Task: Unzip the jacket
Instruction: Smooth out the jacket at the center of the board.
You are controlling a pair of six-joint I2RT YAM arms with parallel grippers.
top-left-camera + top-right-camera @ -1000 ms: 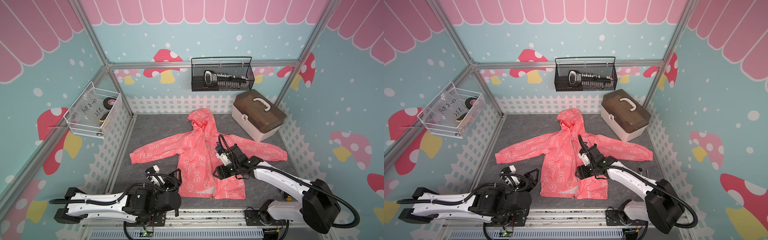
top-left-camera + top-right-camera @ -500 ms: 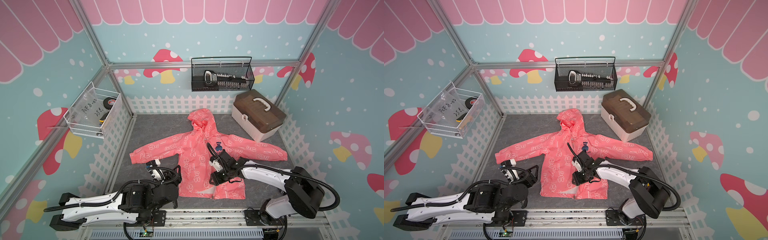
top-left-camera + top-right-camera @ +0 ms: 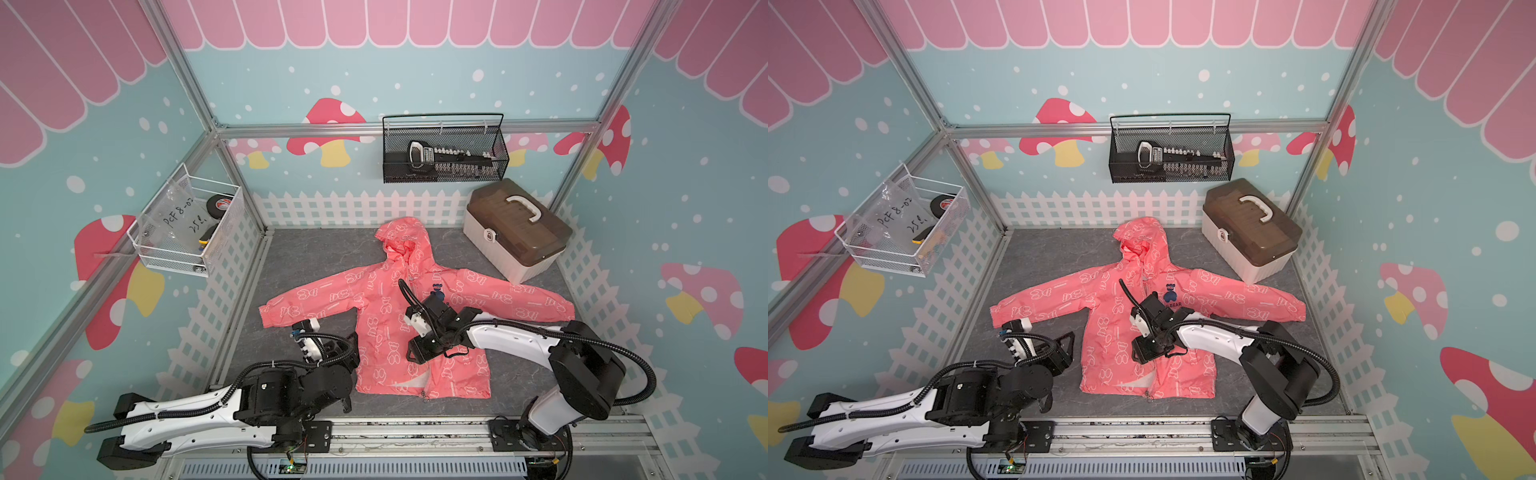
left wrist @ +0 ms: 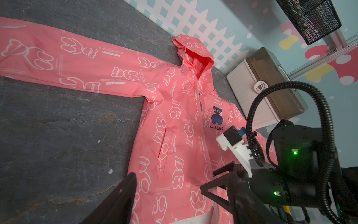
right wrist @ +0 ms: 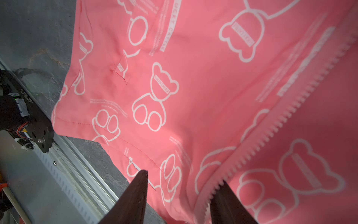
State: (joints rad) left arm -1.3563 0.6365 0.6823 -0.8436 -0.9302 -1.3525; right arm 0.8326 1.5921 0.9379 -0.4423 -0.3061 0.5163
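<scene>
Jacket [image 3: 382, 320] lies flat at lower middle of frame on the grey bench [image 3: 299, 266]. Its thin, light cloth would probably slip and bunch, so pinch beside the zipper [image 4: 203, 131]. Left claw [image 4: 183, 175] gapes wide and empty; right claw [image 5: 183, 177] hangs half-spread over the teeth.

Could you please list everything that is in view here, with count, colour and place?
jacket: 1, coral pink with white bear prints, spread flat mid-mat
storage box: 1, cream with brown lid, mat's back right corner
mesh basket: 1, black, back wall
tool set: 1, black and silver, in mesh basket
wire basket: 1, white, left wall
tape roll: 1, black, in wire basket
plastic bag: 1, clear, in wire basket
mat: 1, grey, floor
left tool: 1, black, open, beside jacket
right tool: 1, black, open, over jacket's zip
</scene>
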